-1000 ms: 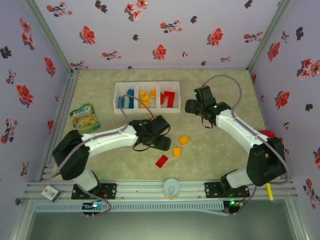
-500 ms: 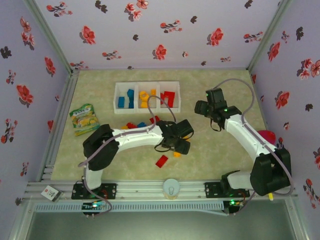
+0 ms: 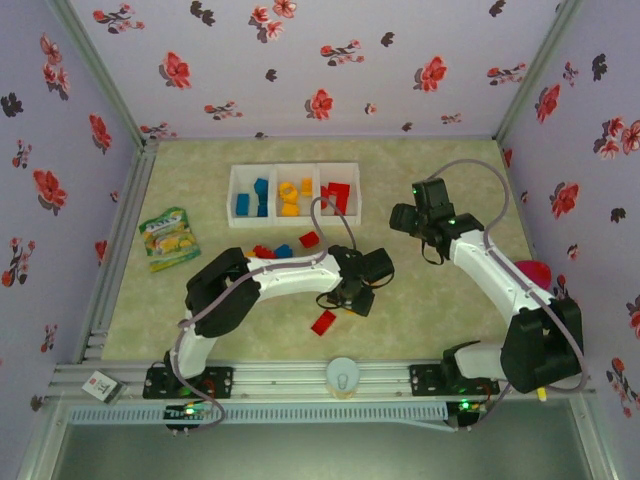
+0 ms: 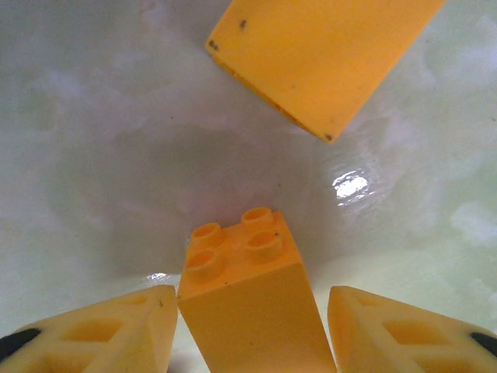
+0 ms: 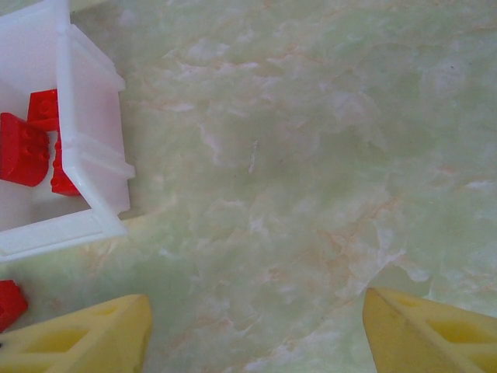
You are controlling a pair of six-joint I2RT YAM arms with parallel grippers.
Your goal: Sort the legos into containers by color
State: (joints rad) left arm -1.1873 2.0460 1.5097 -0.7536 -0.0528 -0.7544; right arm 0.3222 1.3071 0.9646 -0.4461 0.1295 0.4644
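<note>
The left gripper has its yellow fingers either side of a yellow-orange brick that stands studs-out on the table. The left finger looks to be against the brick's side and the right finger is very near it, but from here I cannot tell whether they are pinching it or only straddling it. Just past the fingertips lies a second yellow-orange brick, flat and apart from the first.

The right gripper hangs with its jaws wide and nothing between them, over bare table just beside the tray's red compartment, where a few red bricks already lie.

From above, the left arm reaches across the middle of the table, well short of the white tray at the far side. Blue sits in its left compartment, yellow in the middle compartment, red on the right. Loose bricks remain: a red one near the arm's wrist and a small red and blue cluster between arm and tray.

I would call this the pickup of a yellow brick, with sorting well along but unfinished. The next move calls for a firm pinch on both sides, a straight lift clear of the neighbouring brick, then a carry to the middle compartment and a release over the wall.
</note>
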